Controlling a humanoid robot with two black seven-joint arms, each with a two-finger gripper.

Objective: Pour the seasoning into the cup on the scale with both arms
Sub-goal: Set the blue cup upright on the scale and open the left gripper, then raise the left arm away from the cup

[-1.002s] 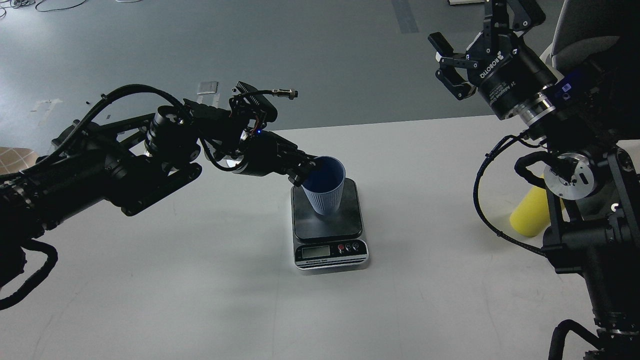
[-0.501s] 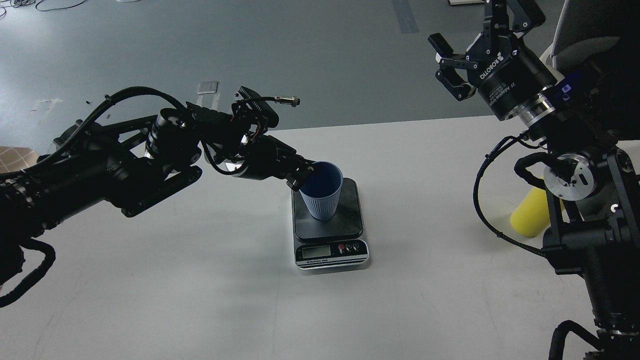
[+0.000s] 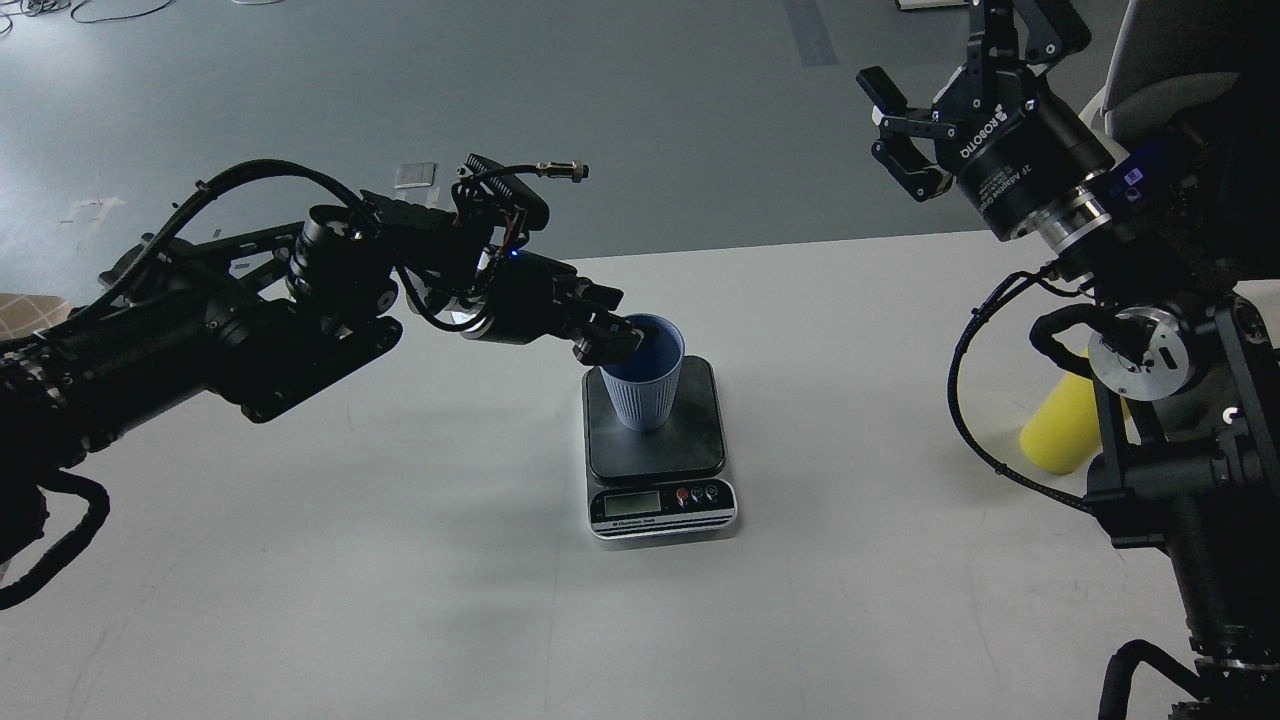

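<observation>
The ribbed blue cup stands upright on the dark platform of the scale, at the middle of the white table. My left gripper reaches in from the left and its fingers are wide open at the cup's left rim. My right gripper is open and empty, raised high at the upper right, far from the cup. The yellow seasoning bottle is on the table at the right, mostly hidden behind my right arm; only part of its body shows.
The scale's silver front panel with the LCD and small buttons faces me. The white table ends at a far edge behind the scale, with grey floor beyond. My right arm's joints and cables fill the right side.
The cup was held in my left gripper on the scale; the gripper is now open and the cup still stands upright on the platform. My left arm's wrist has risen a little. The right arm has not moved.
</observation>
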